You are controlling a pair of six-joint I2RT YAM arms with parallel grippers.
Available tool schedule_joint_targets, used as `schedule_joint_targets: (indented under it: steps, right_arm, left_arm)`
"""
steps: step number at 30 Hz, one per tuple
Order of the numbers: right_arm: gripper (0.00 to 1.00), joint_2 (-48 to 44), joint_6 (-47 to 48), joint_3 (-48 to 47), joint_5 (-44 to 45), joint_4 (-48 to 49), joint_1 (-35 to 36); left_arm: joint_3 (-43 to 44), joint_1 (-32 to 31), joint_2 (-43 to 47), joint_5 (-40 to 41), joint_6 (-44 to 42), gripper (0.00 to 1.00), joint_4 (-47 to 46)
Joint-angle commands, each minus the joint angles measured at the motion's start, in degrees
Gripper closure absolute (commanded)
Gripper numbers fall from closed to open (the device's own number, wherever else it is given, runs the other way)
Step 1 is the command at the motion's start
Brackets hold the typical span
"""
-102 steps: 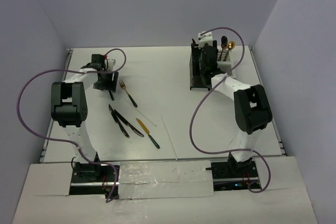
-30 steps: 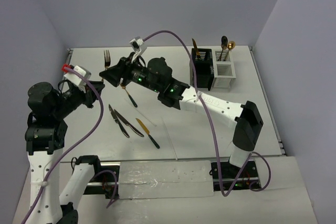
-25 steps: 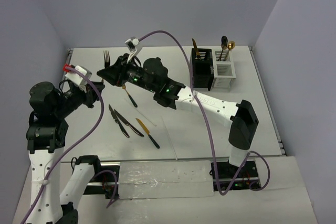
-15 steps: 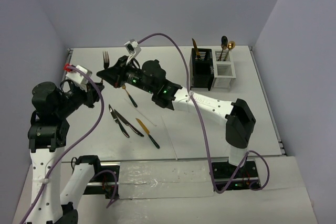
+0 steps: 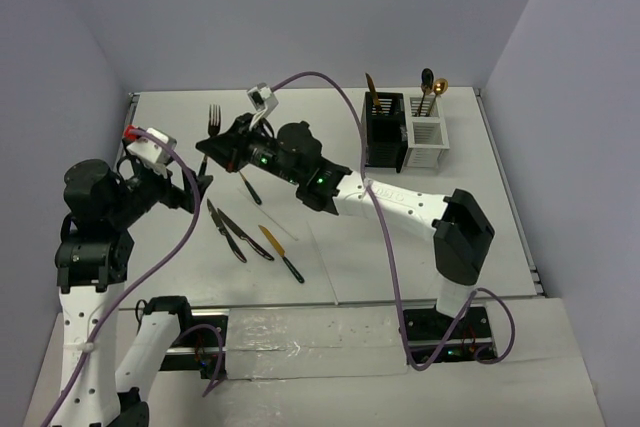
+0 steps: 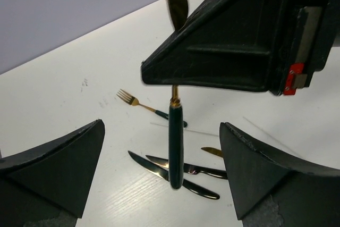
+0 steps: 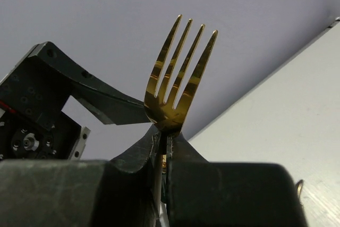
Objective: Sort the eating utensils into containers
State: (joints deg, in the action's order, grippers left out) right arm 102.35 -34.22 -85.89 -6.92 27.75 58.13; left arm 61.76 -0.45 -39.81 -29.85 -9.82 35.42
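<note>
Two grippers faced each other above the table (image 5: 500, 217), apparently mid hand-over. The right gripper (image 7: 164, 147) was clenched on the neck of a gold fork (image 7: 178, 78), tines up, dark handle hanging free. The left gripper (image 6: 159, 131) stood spread wide either side of that handle, touching nothing. Held upright, the fork seemed readied for the black caddy (image 5: 382, 132) or white caddy (image 5: 425, 134), well apart rightward.
</note>
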Motion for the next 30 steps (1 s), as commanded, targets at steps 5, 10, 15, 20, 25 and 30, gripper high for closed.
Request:
schedule_joint_targets:
  steps: [5,10,15,20,25,30]
  right_arm:
    - [1.0,-12.8,5.3,8.6,6.8,1.5,-10.4]
    - [1.0,-26.7,14.8,18.5,17.4,-3.8,-24.2]
    - [1.0,-31.1,20.4,22.8,24.7,-5.2,-39.8]
    - [1.0,-24.8,20.8,22.1,27.0,-5.7,-48.4]
    - [1.0,-18.2,20.6,19.8,28.7,-7.0,-52.9]
    - [1.0,-13.7,20.8,19.6,29.5,-7.9,-54.3]
  left_arm:
    - [2.8,-0.1,1.2,10.6,-1.6,0.01,2.1]
    - [0.0,-0.1,-0.8,21.2,-3.2,0.01,0.6]
    - [-4.4,-0.1,-3.4,22.6,-2.9,0.01,-4.1]
    - [-6.9,-0.1,-7.4,23.2,-2.7,0.01,-8.1]
    - [-9.4,-0.1,-10.5,26.8,-3.9,0.01,-10.5]
    - [-11.4,-0.1,-13.7,28.4,-4.0,0.01,-13.2]
